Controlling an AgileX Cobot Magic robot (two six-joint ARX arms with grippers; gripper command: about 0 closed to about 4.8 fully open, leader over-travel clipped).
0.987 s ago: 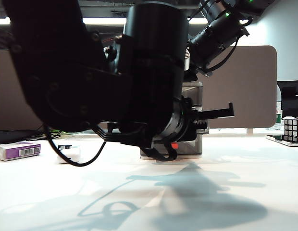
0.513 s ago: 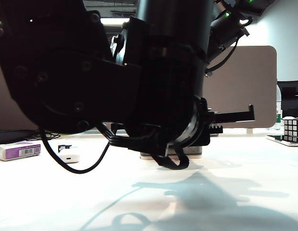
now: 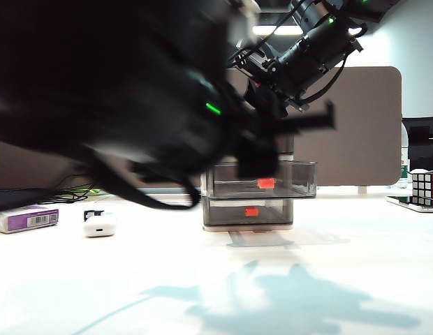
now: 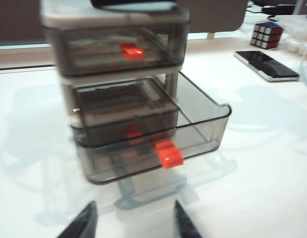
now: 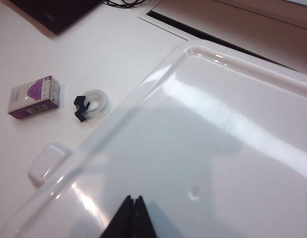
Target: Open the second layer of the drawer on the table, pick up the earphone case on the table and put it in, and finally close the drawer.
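The smoky grey middle drawer [image 4: 193, 124] stood pulled out, ready for the glossy white earphone case [image 3: 99, 225] lying on the white desk [image 3: 286, 293]. The left pincer [image 4: 132, 220] hung spread; the right pincer [image 5: 130, 218], pressed together, steadied the unit's top.

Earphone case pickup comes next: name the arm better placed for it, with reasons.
Left. The earphone case lies on the left of the table; the left claw is open and free, while the right claw, shut, rests on the drawer top.
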